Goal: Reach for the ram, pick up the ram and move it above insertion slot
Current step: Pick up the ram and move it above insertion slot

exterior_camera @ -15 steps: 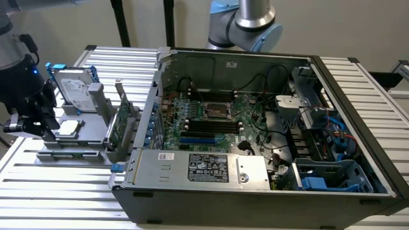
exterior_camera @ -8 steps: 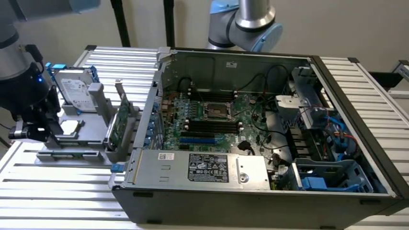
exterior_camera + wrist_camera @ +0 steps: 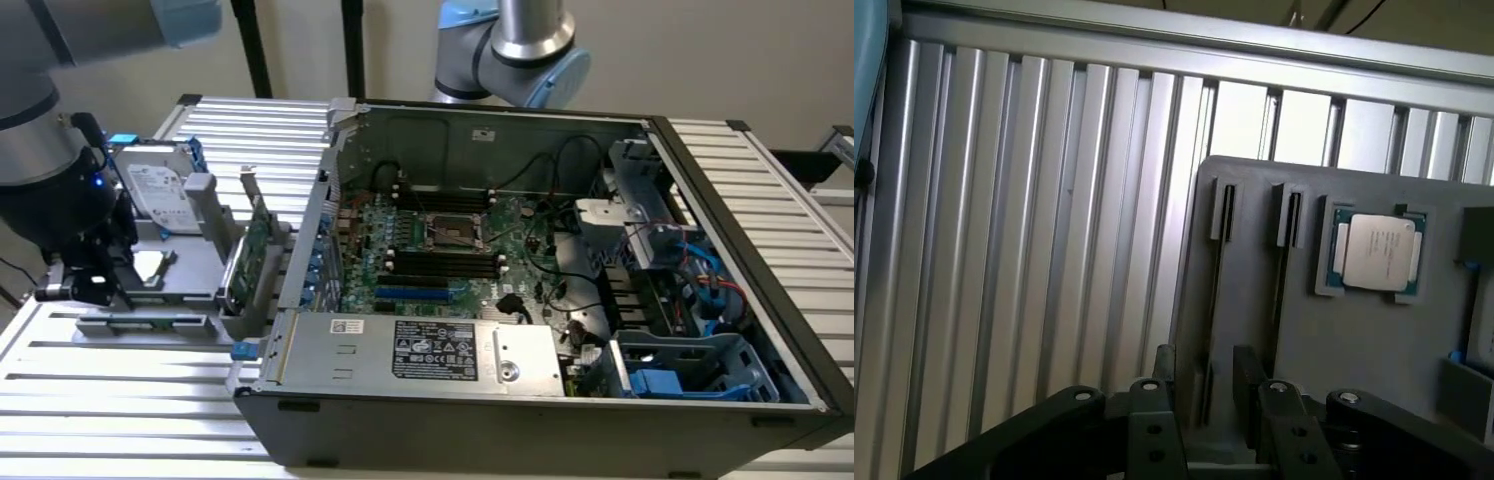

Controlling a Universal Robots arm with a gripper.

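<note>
Gripper (image 3: pixel 1206 385) over grey fixture tray (image 3: pixel 1354 350), fingers spread apart.
Fingertips (image 3: pixel 1166 368) straddle one narrow tray slot (image 3: pixel 1212 300); a CPU (image 3: pixel 1374 250) sits in a recess of the same tray.

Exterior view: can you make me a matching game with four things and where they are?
Things:
1. hard drive
2. green card
3. power supply
4. processor socket

Places:
A. middle of the motherboard
B. inside the case, along its near wall
C. standing on edge right beside the case's outer wall
D. on the grey holder, farther from the case

Pairs: 1-D, 2-C, 3-B, 4-A.
</note>
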